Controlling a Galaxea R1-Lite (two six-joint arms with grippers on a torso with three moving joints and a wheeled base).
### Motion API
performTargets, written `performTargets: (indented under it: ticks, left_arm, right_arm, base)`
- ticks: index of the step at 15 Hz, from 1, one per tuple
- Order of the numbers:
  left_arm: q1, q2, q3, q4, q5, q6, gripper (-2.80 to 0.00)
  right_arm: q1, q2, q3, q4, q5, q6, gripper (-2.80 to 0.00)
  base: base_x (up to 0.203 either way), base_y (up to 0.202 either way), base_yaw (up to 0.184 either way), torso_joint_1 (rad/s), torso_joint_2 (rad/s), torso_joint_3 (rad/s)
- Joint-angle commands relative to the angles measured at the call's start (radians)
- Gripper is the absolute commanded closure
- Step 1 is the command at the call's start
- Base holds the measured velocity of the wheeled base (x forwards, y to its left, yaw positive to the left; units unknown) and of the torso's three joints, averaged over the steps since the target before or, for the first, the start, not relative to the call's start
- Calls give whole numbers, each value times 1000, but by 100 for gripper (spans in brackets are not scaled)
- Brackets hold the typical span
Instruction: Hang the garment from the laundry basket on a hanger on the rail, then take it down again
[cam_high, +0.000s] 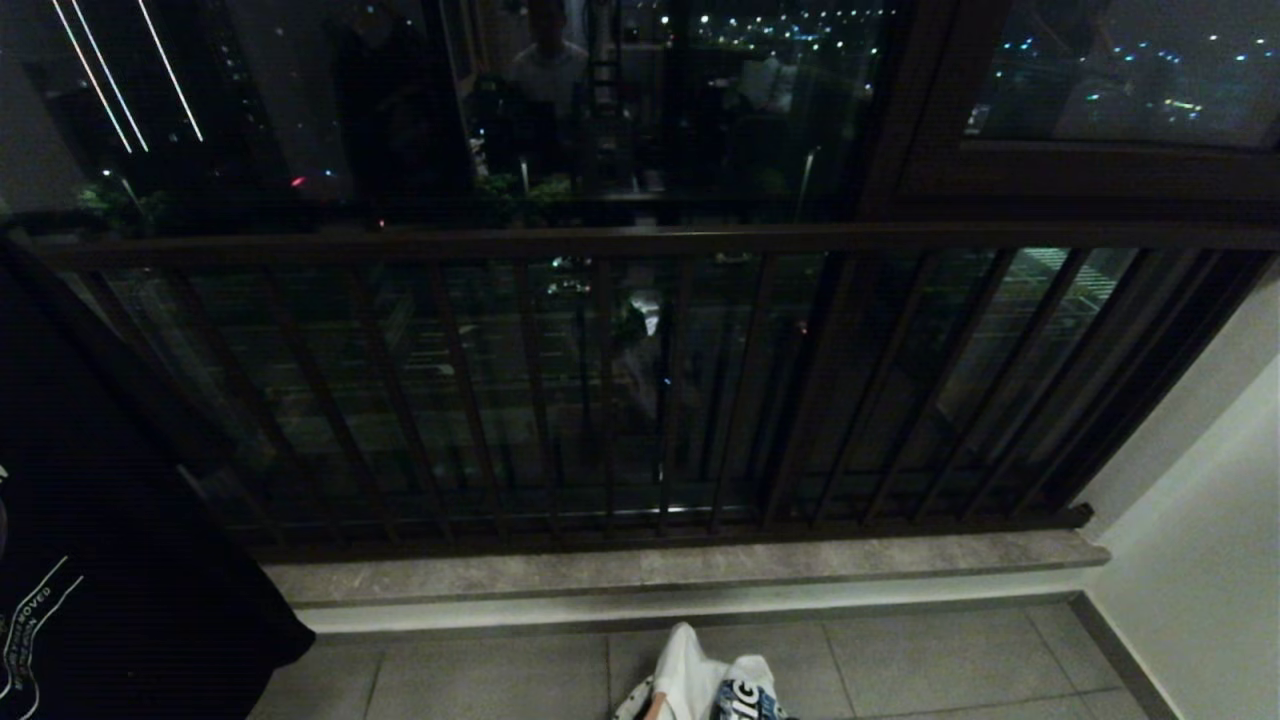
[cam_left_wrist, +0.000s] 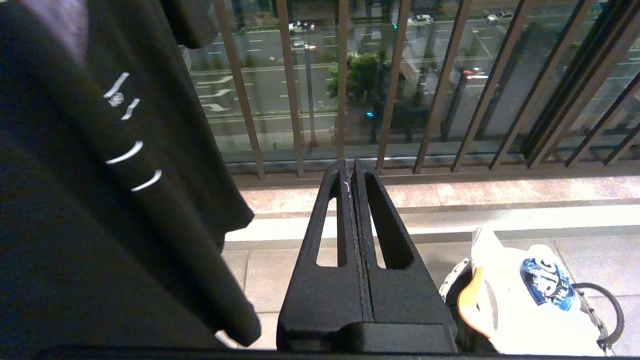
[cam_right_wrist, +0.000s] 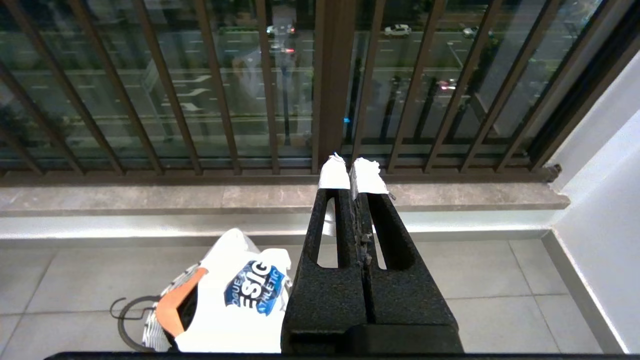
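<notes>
Garment (cam_right_wrist: 235, 295) bunched in laundry basket (cam_right_wrist: 131, 320) on floor tiles (cam_right_wrist: 495, 270), white with blue printed logo and orange patch, heaped above thin dark rim. Task looks unstarted: nothing lifted, hanging and taking down both left. Left gripper (cam_left_wrist: 349, 172) and right gripper (cam_right_wrist: 352, 172) both closed, empty, above floor. Black T-shirt (cam_left_wrist: 100, 190) hangs at left. Balcony railing (cam_high: 640, 240) beyond; hanger hook seen beside the white garment.

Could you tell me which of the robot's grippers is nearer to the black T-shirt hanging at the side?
The left. The left gripper, shut, hangs right beside the black T-shirt, while the right gripper, also shut, sits farther over, beyond the white garment in the basket.
</notes>
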Motion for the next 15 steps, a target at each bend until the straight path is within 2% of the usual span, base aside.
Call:
performTargets:
  ticks: [1,9,15]
  left_arm:
    - [0,-1,2,0,0,-1,0]
    - [0,-1,2,0,0,-1,0]
    - [0,-1,2,0,0,-1,0]
  right_arm:
    - [0,0,0,0,0,0,0]
    - [0,0,0,0,0,7,0]
    - [0,0,0,0,0,9,0]
  base:
    - [0,0,0,128,-260,-144]
    - [0,0,0,89,-188,-101]
    - [0,0,0,0,7,1]
